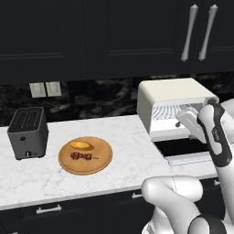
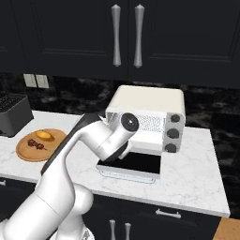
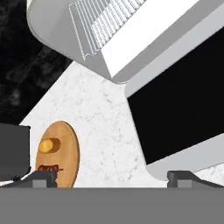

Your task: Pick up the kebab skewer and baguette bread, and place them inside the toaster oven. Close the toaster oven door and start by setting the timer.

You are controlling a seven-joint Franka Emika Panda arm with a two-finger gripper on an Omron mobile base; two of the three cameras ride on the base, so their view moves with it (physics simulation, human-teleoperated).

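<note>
Bread and meat lie together on a round wooden plate (image 1: 98, 165) near the front edge of the white marble tabletop (image 1: 123, 137). The baguette bread (image 1: 81, 145) sits just behind the kebab skewer (image 1: 81, 157). The toaster oven (image 1: 171, 98) stands toward the back, its toaster oven door (image 2: 133, 163) folded down flat. The tool (image 3: 111, 177) hangs over the door, fingers wide apart, holding nothing. A dark grey toaster (image 1: 28, 132) stands beside the plate.

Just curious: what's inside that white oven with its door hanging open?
Inside the toaster oven only a wire rack shows, nothing on it. The robot arm covers part of the opening, so the far corner stays unseen.
</note>
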